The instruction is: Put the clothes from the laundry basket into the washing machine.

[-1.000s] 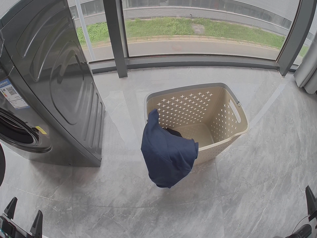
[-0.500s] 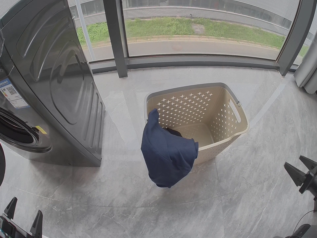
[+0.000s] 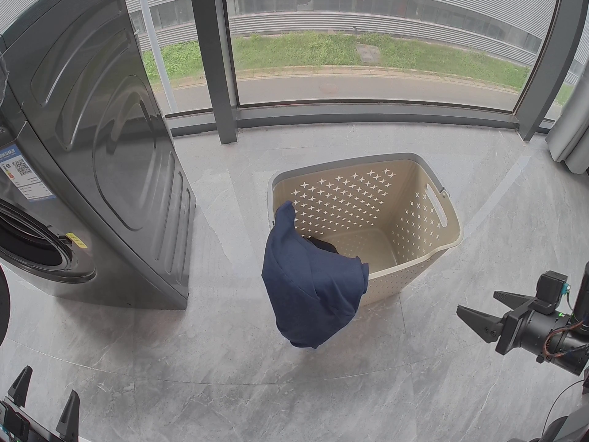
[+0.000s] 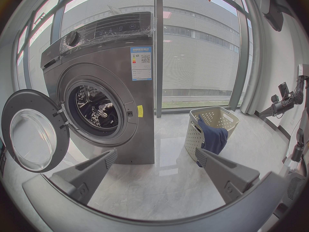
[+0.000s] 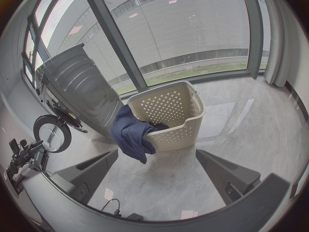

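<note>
A beige laundry basket (image 3: 343, 201) stands on the floor in the middle of the head view. A navy garment (image 3: 310, 283) hangs over its near left rim, partly inside and mostly outside. A dark piece (image 3: 322, 244) lies inside behind it. To the left stands the grey washing machine (image 3: 92, 142), its round door (image 4: 32, 129) swung open and the drum (image 4: 95, 108) showing. My right gripper (image 3: 477, 303) is open in the air, right of the basket and pointing at it. Low at the near left, my left gripper (image 3: 49, 383) is open and holds nothing.
Glass window wall with a dark pillar (image 3: 211, 56) runs behind the basket. A curtain (image 3: 570, 130) hangs at the far right. Bare tiled floor (image 3: 245, 363) lies between machine, basket and me. A cable (image 5: 111, 207) lies on the floor near my base.
My right gripper has lowered, coming in from the lower right corner, and swung left, now pointing at the basket. The left gripper, basket and garment have not moved.
</note>
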Controlling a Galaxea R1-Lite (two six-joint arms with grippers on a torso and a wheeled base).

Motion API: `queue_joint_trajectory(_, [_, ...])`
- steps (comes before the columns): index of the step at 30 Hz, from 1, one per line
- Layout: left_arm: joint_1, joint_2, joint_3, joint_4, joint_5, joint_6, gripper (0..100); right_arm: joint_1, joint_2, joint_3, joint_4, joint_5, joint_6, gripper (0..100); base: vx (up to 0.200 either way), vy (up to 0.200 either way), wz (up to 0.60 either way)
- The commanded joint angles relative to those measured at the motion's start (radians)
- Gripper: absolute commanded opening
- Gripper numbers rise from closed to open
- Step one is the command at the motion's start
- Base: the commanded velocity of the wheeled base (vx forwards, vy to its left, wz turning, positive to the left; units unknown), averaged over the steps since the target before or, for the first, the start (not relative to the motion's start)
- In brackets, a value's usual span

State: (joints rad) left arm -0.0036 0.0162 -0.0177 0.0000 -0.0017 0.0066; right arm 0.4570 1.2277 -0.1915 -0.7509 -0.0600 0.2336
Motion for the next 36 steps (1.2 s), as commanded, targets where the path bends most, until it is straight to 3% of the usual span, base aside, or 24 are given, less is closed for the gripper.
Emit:
queue_joint_trajectory(1, [0.001, -0.016, 0.018, 0.0, 0.0, 0.0, 100, 0.037, 0.11, -0.026, -0.012, -0.001, 0.0, 100, 0.0, 0.0, 0.0])
queue_joint_trajectory(22, [0.001, -0.016, 0.018, 0.0, 0.0, -0.002, 100, 0.147, 0.415, -0.149, -0.162, -0.004, 0.007, 100, 0.0, 0.0, 0.0])
queue_joint_trajectory(36, [0.001, -0.015, 0.016, 0.0, -0.008, -0.008, 100, 0.258, 0.696, -0.293, -0.291, -0.006, 0.029, 100, 0.0, 0.0, 0.0])
